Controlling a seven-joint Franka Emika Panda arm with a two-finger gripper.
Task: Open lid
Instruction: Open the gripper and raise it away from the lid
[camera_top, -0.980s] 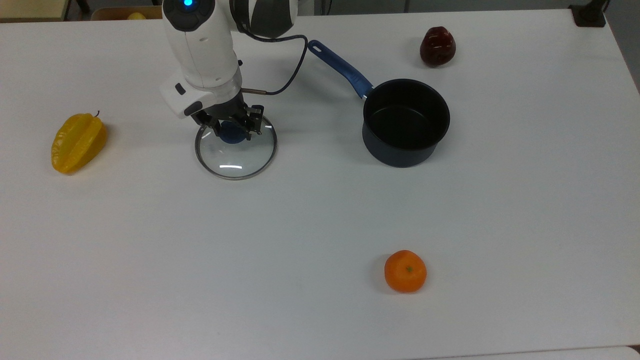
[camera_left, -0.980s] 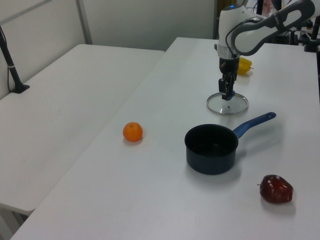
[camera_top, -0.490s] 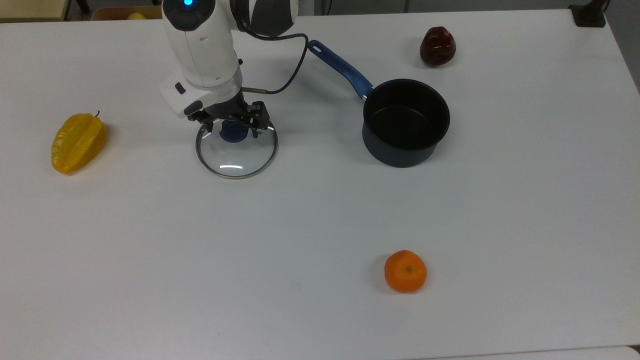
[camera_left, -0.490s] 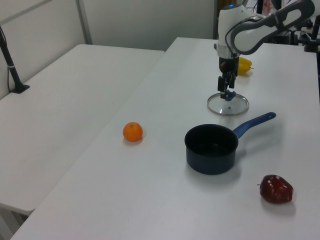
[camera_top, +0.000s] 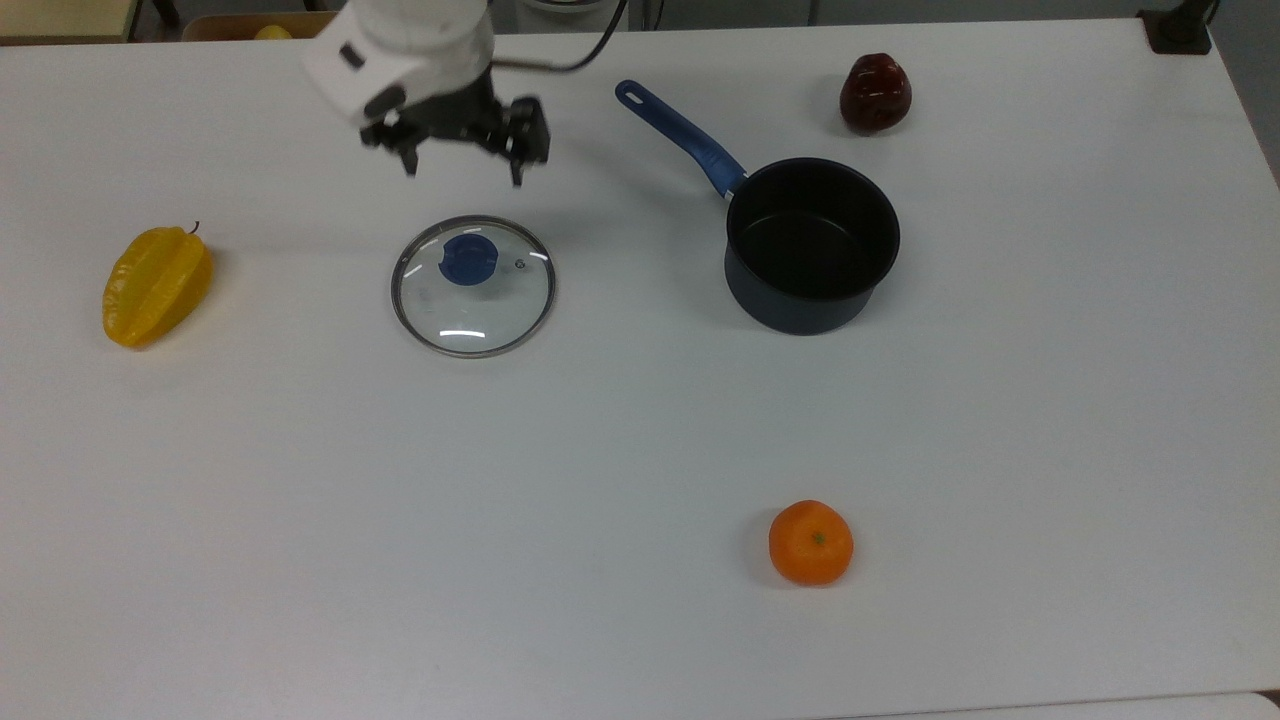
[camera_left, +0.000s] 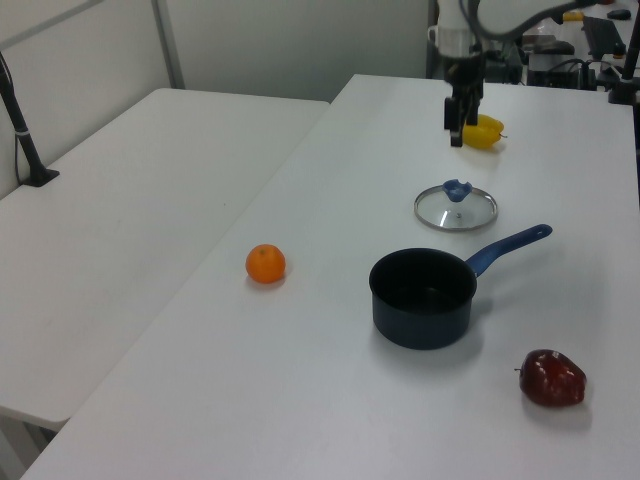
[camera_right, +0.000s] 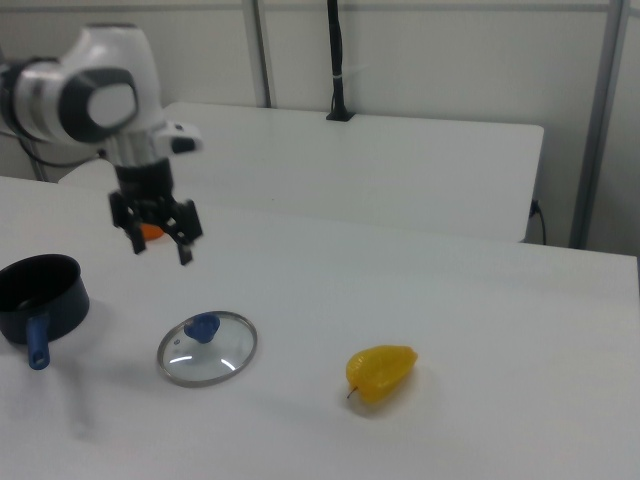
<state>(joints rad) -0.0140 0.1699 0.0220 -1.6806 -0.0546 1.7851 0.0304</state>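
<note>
Writing: none can be read on the lid (camera_top: 472, 286) or on anything else on the table (camera_top: 640, 420).
Lid: round clear glass with a thin metal rim, a blue knob (camera_top: 468, 261) at its centre and a small vent dot beside the knob — a streak of light shows on the glass.
Lid's place: flat on the white table, off the saucepan (camera_top: 812, 243), which stands open and empty to the top view's right with its blue handle pointing up and left.
Gripper (camera_top: 460, 158): raised above the table, apart from the lid, fingers spread wide and holding nothing.
Other things: a yellow starfruit (camera_top: 155, 285) to the top view's left of the lid, a dark red fruit (camera_top: 875, 93) near the far edge, an orange (camera_top: 811, 542) well apart near the front.
</note>
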